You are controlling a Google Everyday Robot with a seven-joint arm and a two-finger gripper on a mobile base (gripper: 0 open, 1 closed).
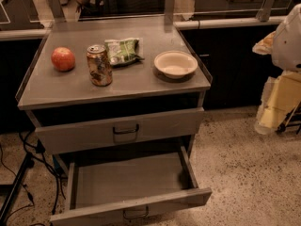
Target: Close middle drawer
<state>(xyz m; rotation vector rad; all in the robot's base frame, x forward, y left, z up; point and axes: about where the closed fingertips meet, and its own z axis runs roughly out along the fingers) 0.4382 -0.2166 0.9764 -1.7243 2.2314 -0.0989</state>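
Dim amber light — gripper [287, 37] pale at right edge.

A single camera view looks from in front of the table [141, 81] and above it, tilted steeply down, facing the drawer fronts; it stands near enough that the table fills the left and centre of the frame, its top seen whole from above; the pulled-out middle drawer [131, 180] lies closest to the lens, its front cut by the bottom edge; speckled floor [244, 164] fills the lower right; the gripper [273, 112] hangs at the right edge, beside the table and apart from it, partly out of frame.
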